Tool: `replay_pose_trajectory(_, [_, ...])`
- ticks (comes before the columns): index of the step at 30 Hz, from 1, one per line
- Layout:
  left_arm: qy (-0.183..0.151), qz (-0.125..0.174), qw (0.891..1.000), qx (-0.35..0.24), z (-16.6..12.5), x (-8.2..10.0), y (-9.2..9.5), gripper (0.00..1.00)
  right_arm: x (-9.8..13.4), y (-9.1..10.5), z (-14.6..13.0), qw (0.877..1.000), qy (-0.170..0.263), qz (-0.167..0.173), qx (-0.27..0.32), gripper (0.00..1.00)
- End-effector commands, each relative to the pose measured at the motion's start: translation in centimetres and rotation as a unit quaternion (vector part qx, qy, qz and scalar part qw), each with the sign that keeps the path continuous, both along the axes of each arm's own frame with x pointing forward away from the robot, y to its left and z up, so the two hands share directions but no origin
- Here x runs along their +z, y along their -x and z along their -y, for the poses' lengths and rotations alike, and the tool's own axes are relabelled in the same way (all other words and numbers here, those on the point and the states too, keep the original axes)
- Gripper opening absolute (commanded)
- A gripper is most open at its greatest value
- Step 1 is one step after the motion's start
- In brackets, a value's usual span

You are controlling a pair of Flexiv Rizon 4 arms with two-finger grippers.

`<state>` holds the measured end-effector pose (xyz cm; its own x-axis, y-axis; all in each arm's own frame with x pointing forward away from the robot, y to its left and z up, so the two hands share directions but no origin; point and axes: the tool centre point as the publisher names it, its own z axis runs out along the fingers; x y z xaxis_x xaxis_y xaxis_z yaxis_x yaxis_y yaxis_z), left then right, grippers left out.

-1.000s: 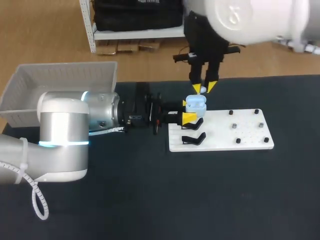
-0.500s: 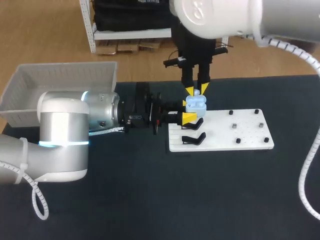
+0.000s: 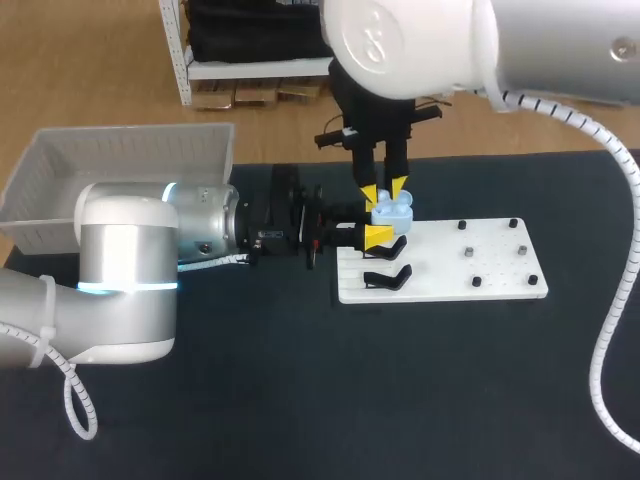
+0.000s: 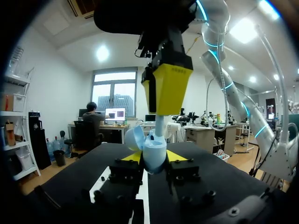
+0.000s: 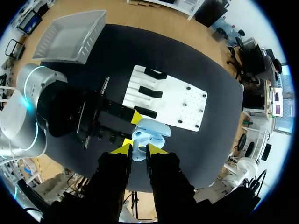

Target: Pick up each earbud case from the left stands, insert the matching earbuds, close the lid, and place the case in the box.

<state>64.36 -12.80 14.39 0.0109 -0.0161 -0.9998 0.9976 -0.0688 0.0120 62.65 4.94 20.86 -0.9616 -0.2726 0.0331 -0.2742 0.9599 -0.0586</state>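
The dark table [image 3: 300, 400] carries the grey box [image 3: 120, 150] at far left, well apart from the white stand board [image 3: 440, 280]. My left arm lies level, and the left claw [image 3: 374, 222] pinches the open earbud case [image 3: 393, 208] over the board's left end. The right claw [image 3: 384, 190] points straight down, its fingers nearly together, apparently nipping an earbud [image 4: 160, 127] at the case's mouth.

— Is the light good where my grippers work?
— Bright and even. Ceiling lamps [image 4: 102, 53] glow above and ahead of my left gripper [image 4: 154, 156], and a window [image 4: 114, 84] is lit far beyond it.
— Glare, shadows?
— My right arm [image 3: 430, 40] has a white shell that shines. The black table [image 5: 187, 60] around my right gripper [image 5: 139, 148] looks dull, with soft shadows.
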Motion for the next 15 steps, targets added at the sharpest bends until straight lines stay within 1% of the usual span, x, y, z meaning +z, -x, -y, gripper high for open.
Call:
replay_pose_trajectory(1, [0.002,0.001,1.000,0.001,0.00,-0.10,0.05,0.00,-0.21,0.40,0.36,1.000,-0.004,0.006,-0.003,0.00])
replay_pose_trajectory(15, [0.002,0.001,1.000,0.001,0.00,-0.10,0.05,0.00,-0.77,0.27,0.58,1.000,-0.008,0.006,-0.009,0.00])
